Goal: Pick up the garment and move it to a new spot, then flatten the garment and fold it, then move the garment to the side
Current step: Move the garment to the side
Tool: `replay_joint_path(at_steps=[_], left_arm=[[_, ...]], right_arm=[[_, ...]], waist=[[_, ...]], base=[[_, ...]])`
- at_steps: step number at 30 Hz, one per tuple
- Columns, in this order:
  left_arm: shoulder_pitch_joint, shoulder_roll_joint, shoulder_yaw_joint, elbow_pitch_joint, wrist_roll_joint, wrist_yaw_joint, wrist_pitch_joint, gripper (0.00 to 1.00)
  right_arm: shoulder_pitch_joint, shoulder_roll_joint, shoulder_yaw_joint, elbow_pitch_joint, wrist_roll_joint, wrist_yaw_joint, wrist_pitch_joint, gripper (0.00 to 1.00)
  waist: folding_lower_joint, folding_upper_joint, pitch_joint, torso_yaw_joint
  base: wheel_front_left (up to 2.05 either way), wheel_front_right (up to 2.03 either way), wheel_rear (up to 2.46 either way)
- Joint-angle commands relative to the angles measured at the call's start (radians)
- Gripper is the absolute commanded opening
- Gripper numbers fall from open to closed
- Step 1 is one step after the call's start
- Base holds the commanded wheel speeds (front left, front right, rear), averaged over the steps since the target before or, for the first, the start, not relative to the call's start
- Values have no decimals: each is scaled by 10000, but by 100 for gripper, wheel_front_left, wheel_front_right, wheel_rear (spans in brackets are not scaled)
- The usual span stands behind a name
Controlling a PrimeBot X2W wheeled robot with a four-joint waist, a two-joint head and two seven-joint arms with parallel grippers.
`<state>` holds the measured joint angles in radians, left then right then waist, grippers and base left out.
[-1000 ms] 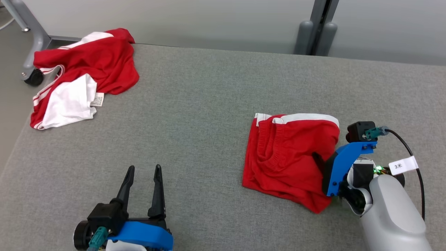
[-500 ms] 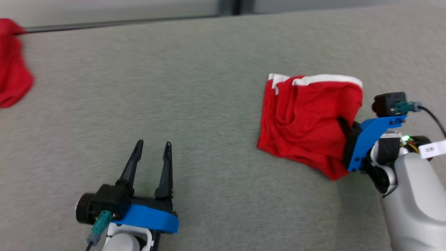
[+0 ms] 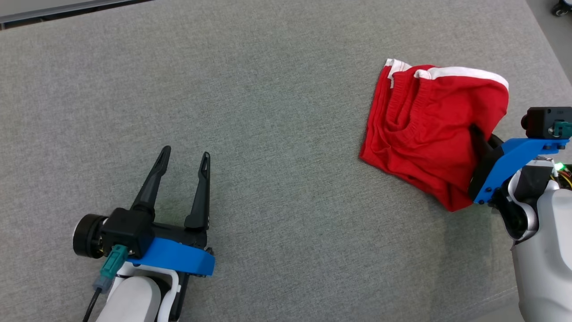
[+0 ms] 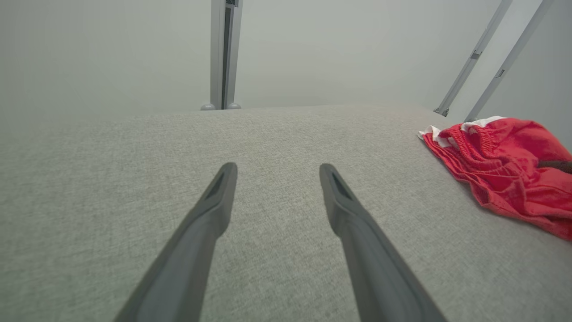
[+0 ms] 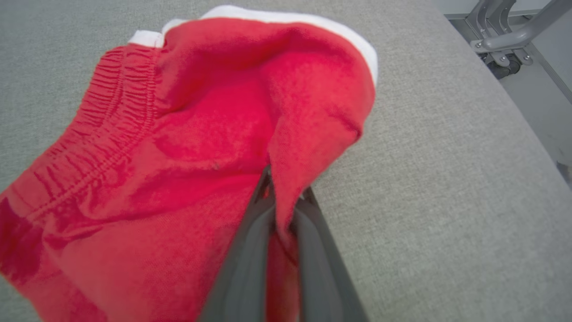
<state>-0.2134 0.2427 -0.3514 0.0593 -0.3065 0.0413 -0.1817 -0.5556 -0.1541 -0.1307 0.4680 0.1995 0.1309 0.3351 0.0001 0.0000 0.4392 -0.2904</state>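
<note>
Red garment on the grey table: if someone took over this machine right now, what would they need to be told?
Right gripper: shut on a fold of the red garment.
Left gripper: open, empty, above the grey table.
Garment: folded up near the table's right end, mostly resting on it.
Done: grasp made.
Left: finish moving it aside, let go.

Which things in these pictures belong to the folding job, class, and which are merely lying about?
Belong to the job: red garment; right tool, shut on a fold of it; grey table under it.
Lying about: left tool, open and empty; wheeled metal frame beside the table; upright post behind it.
</note>
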Motion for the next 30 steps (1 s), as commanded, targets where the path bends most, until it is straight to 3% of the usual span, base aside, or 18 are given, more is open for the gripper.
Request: replay_joint_path(at_steps=[1, 8, 20, 21, 22, 23, 30], left_arm=[[-188, 25, 28, -90, 16, 53, 26, 100], [-144, 175, 71, -423, 28, 199, 166, 100], [-237, 154, 78, -591, -79, 294, 6, 100], [-234, 152, 69, -573, -69, 297, -37, 100], [-231, 144, 61, -555, -62, 301, -63, 100], [-239, 133, 44, -532, -65, 303, -69, 100], [-229, 111, 1, -318, -119, 321, -208, 100]], right_arm=[[-257, -31, -24, 45, -115, -3, -67, 0], [-1421, -637, -218, 745, -723, -3, 195, 0], [-3216, -2389, -1109, 1545, -2480, -3, 913, 0], [-3283, -2438, -1204, 1567, -2592, -3, 882, 11], [-3334, -2494, -1243, 1586, -2715, -3, 805, 48], [-3366, -2559, -1176, 1556, -2821, -3, 643, 98], [-3504, -2505, -943, 1689, -3034, -3, -583, 100]], waist=[[-1, 0, 74, 54], [-1, 0, 454, 683], [-1, 0, 1015, 1877], [-1, 0, 1041, 1911], [-1, 0, 1062, 1937], [-1, 0, 1077, 1963], [-1, 0, 988, 1937]], base=[[0, 0, 0], [0, 0, 0], [0, 0, 0], [0, 0, 0], [0, 0, 0], [0, 0, 0], [0, 0, 0]])
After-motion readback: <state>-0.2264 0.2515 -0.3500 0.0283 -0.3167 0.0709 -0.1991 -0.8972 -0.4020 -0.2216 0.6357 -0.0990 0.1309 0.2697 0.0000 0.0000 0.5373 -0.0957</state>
